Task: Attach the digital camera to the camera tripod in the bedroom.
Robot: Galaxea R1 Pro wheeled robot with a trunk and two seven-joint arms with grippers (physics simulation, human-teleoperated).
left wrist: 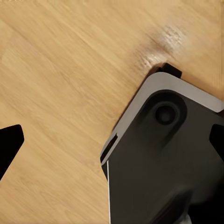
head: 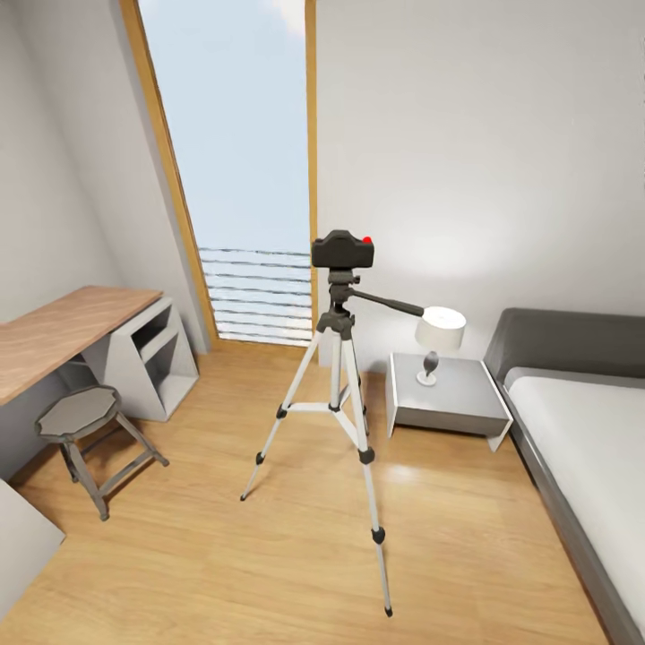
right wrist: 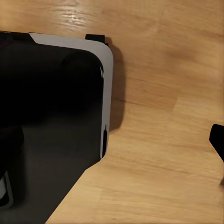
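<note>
The camera (head: 342, 250) sat atop the tripod (head: 339, 394) mid-floor, window (head: 242, 170) at 11 o'clock, bed (head: 582, 439) at 3. Both grippers' fingers looked spread, though barely visible.

Head cam: high, looks fwd/down across wood floor (head: 206, 555) toward window (head: 242, 170). My wrist cams: both close, straight down; shared: same floor, my base (left wrist: 163, 158).

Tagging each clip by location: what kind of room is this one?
Most likely a bedroom: a grey-framed bed with a white mattress, a low grey nightstand carrying a small white-shaded lamp, and a wooden-topped desk by the tall wood-framed window.
</note>
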